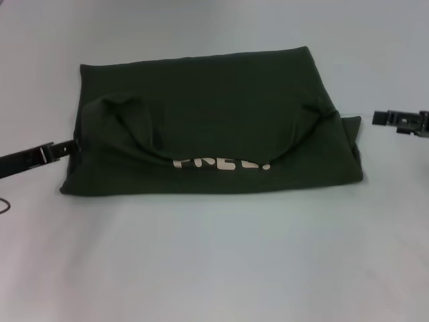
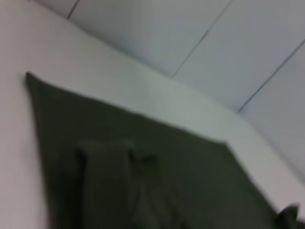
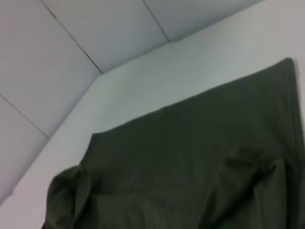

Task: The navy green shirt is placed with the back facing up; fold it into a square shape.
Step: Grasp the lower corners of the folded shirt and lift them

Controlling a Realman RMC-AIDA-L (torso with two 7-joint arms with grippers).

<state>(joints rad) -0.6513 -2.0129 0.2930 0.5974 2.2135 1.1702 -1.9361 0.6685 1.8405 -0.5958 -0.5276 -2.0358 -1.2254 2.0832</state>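
Note:
The navy green shirt (image 1: 214,114) lies folded into a wide rectangle in the middle of the white table (image 1: 214,268). A curved fold runs across it, and part of a white print (image 1: 221,163) peeks out below that fold. My left gripper (image 1: 70,145) reaches in from the left, its tip above the shirt's left edge. My right gripper (image 1: 377,118) hovers to the right, a short gap away from the shirt's right edge. The left wrist view shows the shirt (image 2: 167,176) and so does the right wrist view (image 3: 190,152), each with a bunched fold and neither with fingers.
The white table surrounds the shirt on all sides, with wide bare room toward the front. A thin dark cable (image 1: 4,204) shows at the far left edge. Pale panelled walls (image 3: 95,33) stand behind the table.

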